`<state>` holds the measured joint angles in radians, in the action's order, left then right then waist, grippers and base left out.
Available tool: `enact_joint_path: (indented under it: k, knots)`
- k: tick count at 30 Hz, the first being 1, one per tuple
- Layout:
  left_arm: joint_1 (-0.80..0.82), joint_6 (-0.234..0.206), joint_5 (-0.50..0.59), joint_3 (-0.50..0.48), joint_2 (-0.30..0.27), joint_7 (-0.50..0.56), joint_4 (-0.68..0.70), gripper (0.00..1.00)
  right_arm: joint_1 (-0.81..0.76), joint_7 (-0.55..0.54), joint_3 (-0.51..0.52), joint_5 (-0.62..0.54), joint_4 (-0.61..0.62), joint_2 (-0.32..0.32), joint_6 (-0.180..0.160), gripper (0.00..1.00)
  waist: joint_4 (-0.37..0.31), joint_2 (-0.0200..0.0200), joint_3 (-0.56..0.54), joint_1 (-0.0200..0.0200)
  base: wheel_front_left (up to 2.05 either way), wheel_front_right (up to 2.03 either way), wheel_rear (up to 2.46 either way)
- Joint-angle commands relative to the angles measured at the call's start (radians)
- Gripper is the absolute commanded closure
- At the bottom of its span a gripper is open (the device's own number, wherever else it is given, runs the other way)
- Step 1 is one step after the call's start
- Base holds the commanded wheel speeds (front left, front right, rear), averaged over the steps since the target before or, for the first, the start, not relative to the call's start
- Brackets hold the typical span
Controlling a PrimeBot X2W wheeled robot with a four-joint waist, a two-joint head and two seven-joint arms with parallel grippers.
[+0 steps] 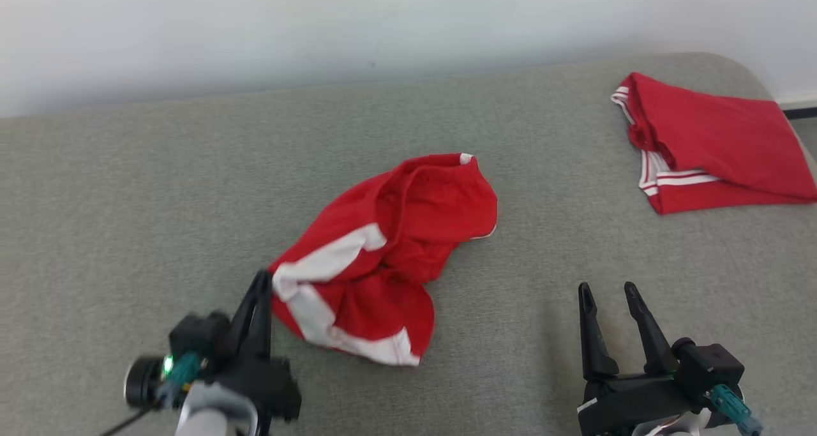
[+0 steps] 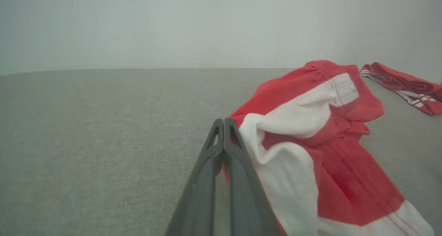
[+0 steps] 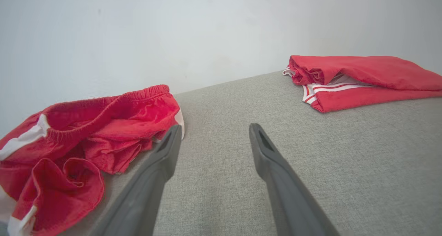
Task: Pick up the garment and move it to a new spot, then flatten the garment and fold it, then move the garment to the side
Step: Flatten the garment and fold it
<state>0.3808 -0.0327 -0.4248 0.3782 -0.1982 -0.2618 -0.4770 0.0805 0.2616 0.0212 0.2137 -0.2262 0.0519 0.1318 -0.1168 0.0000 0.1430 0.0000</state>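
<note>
A red-and-white garment [image 1: 389, 251] lies crumpled on the grey cushion [image 1: 127, 200], with flattening, folding and setting aside seemingly all left to do. The left gripper [image 1: 260, 283], clenched, touches its edge; the right gripper [image 1: 606, 292] hovers released, empty. 1 folded garment [image 1: 715, 142] sits well apart.

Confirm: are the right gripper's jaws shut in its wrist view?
No, the right gripper has its jaws wide apart, with bare grey upholstery between them.
</note>
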Motion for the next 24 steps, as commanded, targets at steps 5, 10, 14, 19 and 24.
enact_joint_path:
  k: [5,10,14,19,24]
  knots:
    - [-0.166,-0.014,-0.038,-0.058,0.017,-0.003,0.033,1.00,0.000,0.004,0.000,-0.014,-0.004,-0.003,-0.003,0.00,0.036,0.0000,-0.014,0.0000,0.00,0.00,0.00]
    - [-0.236,-0.005,-0.022,-0.094,0.033,-0.003,0.044,0.87,-0.009,0.004,0.003,-0.023,-0.003,-0.003,-0.003,0.00,0.046,0.0000,-0.018,0.0000,0.00,0.00,0.00]
    - [-0.259,-0.003,0.013,-0.137,0.041,-0.003,0.096,0.00,-0.017,0.004,0.008,-0.026,-0.003,-0.003,-0.003,0.00,0.054,0.0000,-0.026,0.0000,0.00,0.00,0.00]
    - [-0.270,0.002,0.077,-0.200,0.046,-0.003,0.194,0.00,-0.023,0.004,0.004,-0.025,-0.007,-0.003,-0.003,0.00,0.060,0.0000,-0.042,0.0000,0.00,0.00,0.00]
    - [-0.308,0.013,0.142,-0.276,0.050,-0.003,0.282,0.00,-0.028,0.004,-0.001,-0.016,-0.009,-0.003,-0.003,0.00,0.057,0.0000,-0.058,0.0000,0.00,0.00,0.00]
